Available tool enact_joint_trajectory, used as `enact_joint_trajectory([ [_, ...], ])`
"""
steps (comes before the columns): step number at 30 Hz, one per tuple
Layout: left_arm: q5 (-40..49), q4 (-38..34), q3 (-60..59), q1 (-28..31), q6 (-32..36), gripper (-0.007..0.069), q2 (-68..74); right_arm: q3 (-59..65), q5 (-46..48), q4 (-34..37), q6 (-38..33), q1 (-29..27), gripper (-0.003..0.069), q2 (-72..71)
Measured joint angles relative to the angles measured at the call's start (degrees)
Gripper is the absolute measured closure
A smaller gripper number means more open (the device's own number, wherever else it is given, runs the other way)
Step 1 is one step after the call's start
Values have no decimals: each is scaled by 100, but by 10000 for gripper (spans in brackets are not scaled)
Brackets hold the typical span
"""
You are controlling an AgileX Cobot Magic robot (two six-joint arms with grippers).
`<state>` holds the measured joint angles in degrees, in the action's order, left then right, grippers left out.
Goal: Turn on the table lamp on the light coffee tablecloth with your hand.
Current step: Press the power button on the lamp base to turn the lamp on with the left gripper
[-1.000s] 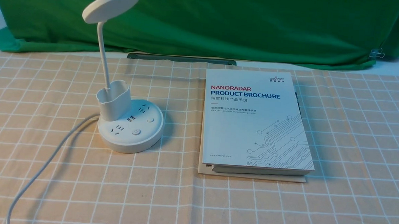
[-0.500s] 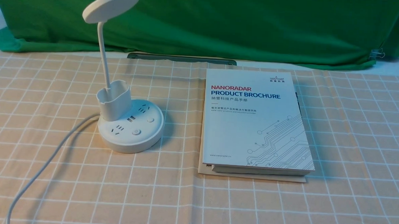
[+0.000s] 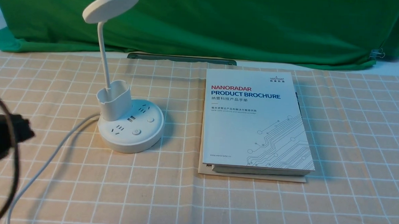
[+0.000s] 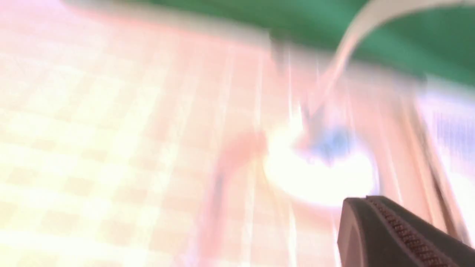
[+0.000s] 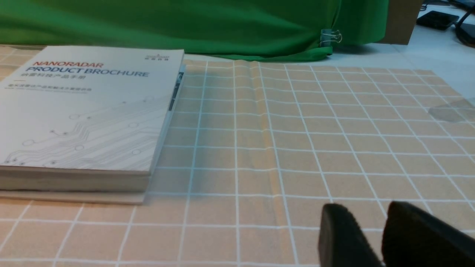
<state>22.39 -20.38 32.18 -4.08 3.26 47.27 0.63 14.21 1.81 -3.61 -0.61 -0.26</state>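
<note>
The white table lamp (image 3: 130, 129) stands on the light coffee tablecloth (image 3: 249, 201), left of centre, with its disc head (image 3: 110, 5) up high and unlit. A round button (image 3: 136, 132) sits on the front of its base. Its white cord (image 3: 49, 156) runs to the near left edge. My left gripper (image 3: 28, 133) enters blurred from the left edge, apart from the base. In the left wrist view the gripper (image 4: 365, 202) has its pads pressed together, with the blurred lamp base (image 4: 319, 178) ahead. My right gripper (image 5: 365, 209) hangs empty over bare cloth (image 5: 297, 129), fingers a narrow gap apart.
A thick white product brochure (image 3: 253, 121) lies right of the lamp and also shows in the right wrist view (image 5: 89, 111). A green backdrop cloth (image 3: 223, 22) hangs along the far edge, with a dark flat strip (image 3: 181, 58) at its foot.
My left arm has come into the front view from the left edge, moving toward the lamp. The lamp and brochure have not moved.
</note>
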Motion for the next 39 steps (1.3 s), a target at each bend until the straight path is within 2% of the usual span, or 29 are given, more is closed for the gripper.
enact_joint_trajectory([
  [1,390,-1278,89,-144,1223,622,555,0,0,0,0,0,419,0],
  [5,850,-3066,222,-623,2953,622,1577,0,0,0,0,0,419,0],
  [6,850,-3138,244,-700,3034,622,1685,0,0,0,0,0,419,0],
  [9,607,-3055,626,-1584,3208,622,2558,0,0,0,0,0,419,0],
  [10,547,-3056,657,-1636,3168,622,2559,0,0,0,0,0,419,0],
  [11,314,-2593,884,-1979,2874,622,2913,0,0,0,0,0,419,0],
  [13,71,-1976,1186,-2262,2259,622,3214,0,0,0,0,0,419,0],
  [14,-67,-1055,1535,-2401,1453,622,3610,0,0,0,0,0,419,0],
  [15,-88,-549,1772,-2432,934,622,3833,0,0,0,0,0,419,0],
  [17,-74,23,2058,-2440,455,622,4101,0,0,0,0,0,419,0],
  [18,20,714,2429,-2451,-270,622,4448,0,0,0,0,0,419,0],
  [19,50,871,2516,-2451,-411,622,4534,0,0,0,0,0,419,0],
  [22,243,2038,3127,-2469,-1358,622,5170,0,0,0,0,0,419,0],
  [23,243,2082,3154,-2469,-1404,622,5201,0,0,0,0,0,419,0],
  [25,286,2785,3434,-2469,-2078,622,5559,0,0,0,0,0,419,0],
  [26,292,2896,3450,-2469,-2139,622,5603,0,0,0,0,0,419,0],
  [29,205,3708,3578,-2469,-3263,622,5894,0,0,0,0,0,419,0],
  [34,-57,4136,3590,-2440,-3966,622,6028,0,0,0,0,0,419,0],
  [39,-189,4189,3608,-2243,-4283,622,6033,0,0,0,0,0,419,0],
])
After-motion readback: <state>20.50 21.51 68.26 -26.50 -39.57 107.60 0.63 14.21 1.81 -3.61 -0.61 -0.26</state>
